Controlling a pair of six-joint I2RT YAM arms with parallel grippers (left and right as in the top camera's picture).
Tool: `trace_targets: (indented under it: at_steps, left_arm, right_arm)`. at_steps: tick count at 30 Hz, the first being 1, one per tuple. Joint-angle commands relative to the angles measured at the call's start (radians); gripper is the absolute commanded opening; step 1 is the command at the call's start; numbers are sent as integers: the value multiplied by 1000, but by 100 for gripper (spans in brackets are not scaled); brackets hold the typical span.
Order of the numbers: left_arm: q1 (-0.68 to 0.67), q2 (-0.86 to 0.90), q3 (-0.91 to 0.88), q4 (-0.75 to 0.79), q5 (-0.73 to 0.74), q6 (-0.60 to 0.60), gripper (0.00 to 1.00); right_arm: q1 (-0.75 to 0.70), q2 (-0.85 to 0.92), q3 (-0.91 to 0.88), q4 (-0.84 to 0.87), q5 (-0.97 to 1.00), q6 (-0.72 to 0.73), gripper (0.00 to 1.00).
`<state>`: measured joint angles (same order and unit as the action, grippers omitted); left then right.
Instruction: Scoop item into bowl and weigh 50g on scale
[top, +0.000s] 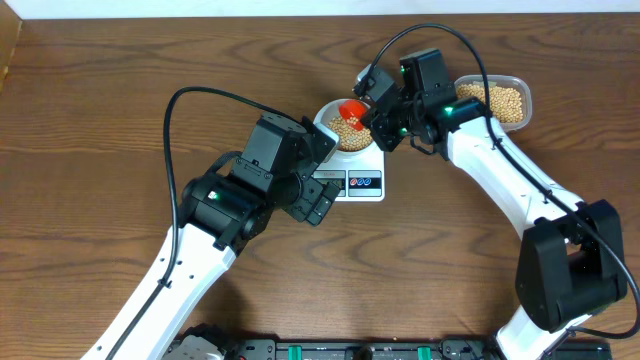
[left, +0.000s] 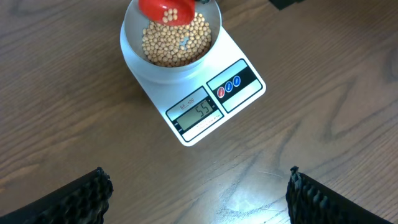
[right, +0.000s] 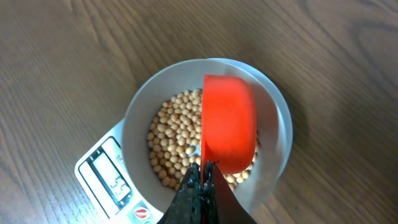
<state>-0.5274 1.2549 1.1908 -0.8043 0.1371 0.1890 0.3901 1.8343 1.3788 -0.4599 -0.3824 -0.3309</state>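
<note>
The pale bowl (top: 348, 130) sits on the white scale (top: 362, 184) and holds many tan beans (left: 177, 43). The scale's display (left: 196, 112) reads 55. My right gripper (right: 205, 171) is shut on the handle of a red scoop (right: 229, 121), which is tipped on its side over the beans in the bowl (right: 273, 106). The scoop also shows in the overhead view (top: 352, 108) and in the left wrist view (left: 166, 9). My left gripper (left: 199, 193) is open and empty, above the bare table just in front of the scale.
A clear plastic tub (top: 500, 100) with more beans stands at the back right, behind my right arm. The scale has one red and two blue buttons (left: 228, 87). A dark rail (top: 330, 350) runs along the table's front edge.
</note>
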Motion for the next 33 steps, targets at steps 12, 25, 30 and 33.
trace_targets:
  at_steps: [12, 25, 30, 33]
  left_arm:
    - [2, 6, 7, 0, 12, 16, 92]
    - [2, 6, 7, 0, 12, 16, 92]
    - [2, 6, 7, 0, 12, 16, 92]
    - [2, 6, 7, 0, 12, 16, 92]
  right_arm:
    - [39, 1, -1, 0, 102, -60, 1]
    - [44, 1, -3, 0, 115, -152, 1]
    - [44, 1, -7, 0, 116, -233, 1]
    - [44, 1, -10, 1, 116, -277, 1]
